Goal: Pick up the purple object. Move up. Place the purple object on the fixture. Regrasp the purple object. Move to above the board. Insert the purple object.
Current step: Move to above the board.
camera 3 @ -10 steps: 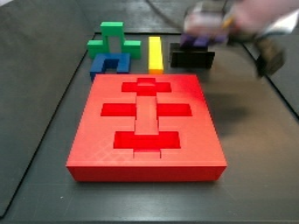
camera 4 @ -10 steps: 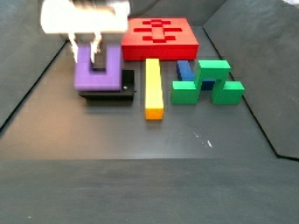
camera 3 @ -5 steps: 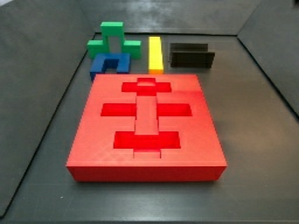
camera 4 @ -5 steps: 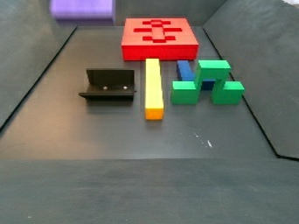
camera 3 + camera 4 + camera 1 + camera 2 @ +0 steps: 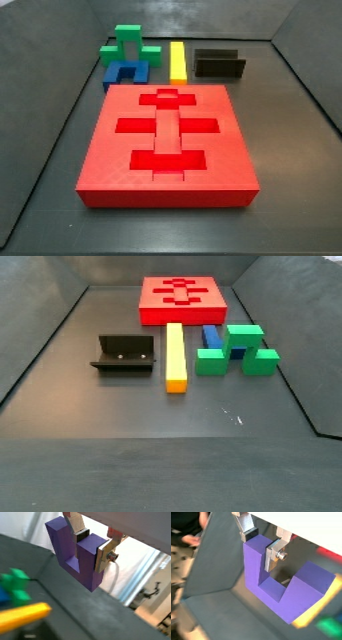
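My gripper (image 5: pixel 92 544) is shut on one prong of the purple object (image 5: pixel 70 552), a U-shaped block hanging from the fingers with its base downward; both wrist views show it (image 5: pixel 278 587). The gripper (image 5: pixel 261 546) and the block are high up and out of both side views. The fixture (image 5: pixel 219 65) stands bare at the far right of the floor beside the yellow bar; a side view shows it (image 5: pixel 123 354) left of the bar. The red board (image 5: pixel 167 140) lies flat with its cross- and bar-shaped recesses unfilled, also seen in a side view (image 5: pixel 183 296).
A yellow bar (image 5: pixel 175 356) lies between the fixture and a blue U-shaped block (image 5: pixel 211 338). A green piece (image 5: pixel 241 348) sits beside the blue one. Dark walls ring the floor. In a wrist view the green piece (image 5: pixel 13 582) and yellow bar (image 5: pixel 23 617) lie far below.
The gripper lifted the purple object off the fixture and rose out of both side views. The fixture now stands bare.
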{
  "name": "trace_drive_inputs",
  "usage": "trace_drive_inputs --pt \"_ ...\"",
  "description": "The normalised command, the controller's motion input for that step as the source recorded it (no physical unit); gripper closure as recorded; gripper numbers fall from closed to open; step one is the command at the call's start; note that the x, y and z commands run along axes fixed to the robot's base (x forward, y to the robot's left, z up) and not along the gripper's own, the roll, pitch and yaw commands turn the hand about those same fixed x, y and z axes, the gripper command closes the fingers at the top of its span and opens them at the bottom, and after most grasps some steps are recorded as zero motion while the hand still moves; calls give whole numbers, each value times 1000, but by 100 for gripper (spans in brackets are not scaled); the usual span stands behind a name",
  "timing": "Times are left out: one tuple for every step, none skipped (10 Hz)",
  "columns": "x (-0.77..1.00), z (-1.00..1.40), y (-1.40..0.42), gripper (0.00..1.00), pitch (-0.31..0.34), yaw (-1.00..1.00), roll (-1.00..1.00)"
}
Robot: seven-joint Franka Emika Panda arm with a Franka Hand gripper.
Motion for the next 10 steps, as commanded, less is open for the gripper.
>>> trace_drive_inputs --pt "-1400 241 -1329 100 40 -1 -1000" --pt "-1400 203 -1270 100 28 7 -1000" --pt "-1400 200 -1242 100 19 15 -1000" --pt "-1400 192 -1240 100 21 18 -1000" --pt "-758 105 -615 100 0 23 -1000" --pt "-495 52 -360 100 -5 26 -1000" --pt "-197 21 -130 100 13 14 -1000" --pt "-133 29 -99 100 2 15 -1000" --pt "-106 2 -23 100 -26 11 -877" --pt "-95 7 1 100 -36 5 -740"
